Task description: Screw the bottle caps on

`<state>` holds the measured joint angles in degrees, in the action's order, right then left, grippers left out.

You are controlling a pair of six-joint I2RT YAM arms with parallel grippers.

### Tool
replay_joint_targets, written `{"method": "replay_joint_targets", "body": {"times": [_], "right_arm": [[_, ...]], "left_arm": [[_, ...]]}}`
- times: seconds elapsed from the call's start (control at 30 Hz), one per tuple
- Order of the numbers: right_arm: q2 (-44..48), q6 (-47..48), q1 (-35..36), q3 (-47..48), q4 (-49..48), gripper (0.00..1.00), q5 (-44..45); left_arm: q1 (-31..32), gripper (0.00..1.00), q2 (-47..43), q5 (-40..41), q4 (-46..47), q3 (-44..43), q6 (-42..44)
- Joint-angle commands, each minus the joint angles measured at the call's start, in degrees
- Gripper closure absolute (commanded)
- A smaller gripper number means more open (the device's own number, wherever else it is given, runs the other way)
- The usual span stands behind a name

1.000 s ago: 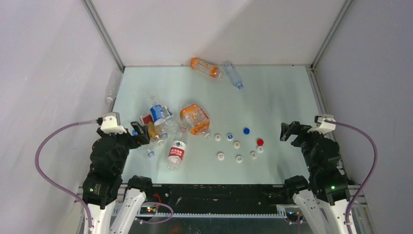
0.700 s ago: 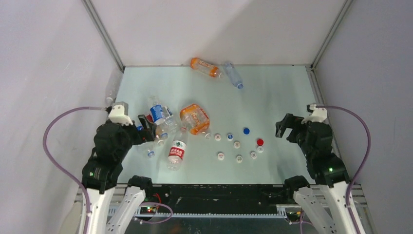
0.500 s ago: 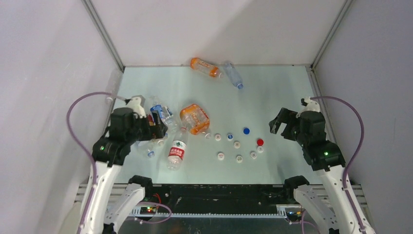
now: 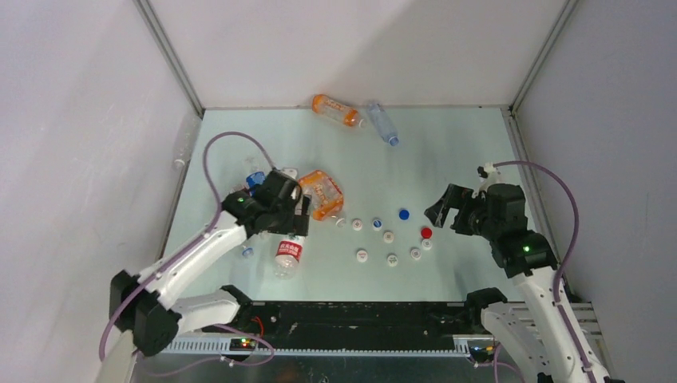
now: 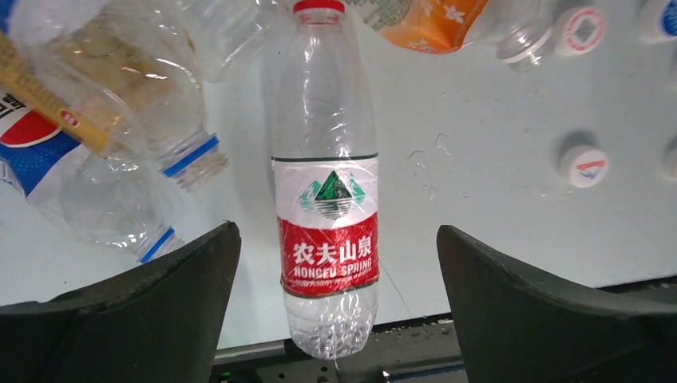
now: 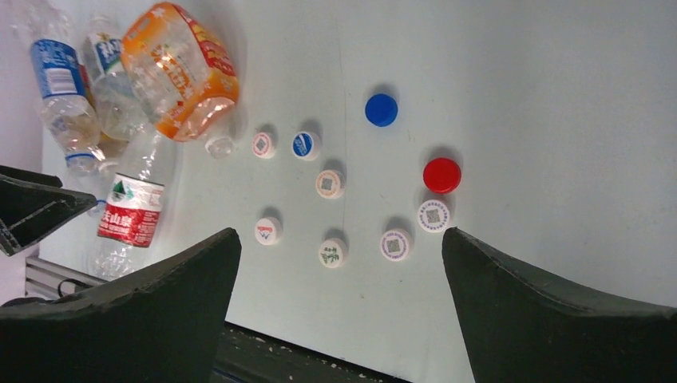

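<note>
The left end effector is seen released, jaws wide, above the Nongfu Spring bottle, which lies close to the near edge of the tabletop. Beside it, room is taken up by a Pepsi bottle and clear bottles; an orange bottle lies beyond. The right end effector is spread open over the bottle caps, scattered mid-tabletop, with bare surface towards the far edge.

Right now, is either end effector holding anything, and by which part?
Nothing is held. Left end effector open over the red-labelled bottle; right end effector open over loose caps.
</note>
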<state>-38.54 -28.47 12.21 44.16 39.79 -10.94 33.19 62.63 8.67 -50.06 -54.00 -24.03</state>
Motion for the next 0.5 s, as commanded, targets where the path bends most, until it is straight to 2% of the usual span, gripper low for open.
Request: {"method": "replay_joint_targets", "body": {"times": [0.0,0.2,0.47], "right_arm": [[-2.3,2.4,-0.6,-0.2,0.0,0.01,-1.5],[-2.0,3.4,-0.5,-0.1,0.2,0.01,-0.3],[-3.2,3.9,-0.5,-0.2,0.3,0.01,0.0]], "left_arm": [[4.6,0.0,5.3,9.5,2.5,0.4,-5.1],[7.7,0.0,10.9,13.4,4.7,2.5,-8.7],[9.9,0.0,16.0,12.8,11.1,7.0,-12.6]]}}
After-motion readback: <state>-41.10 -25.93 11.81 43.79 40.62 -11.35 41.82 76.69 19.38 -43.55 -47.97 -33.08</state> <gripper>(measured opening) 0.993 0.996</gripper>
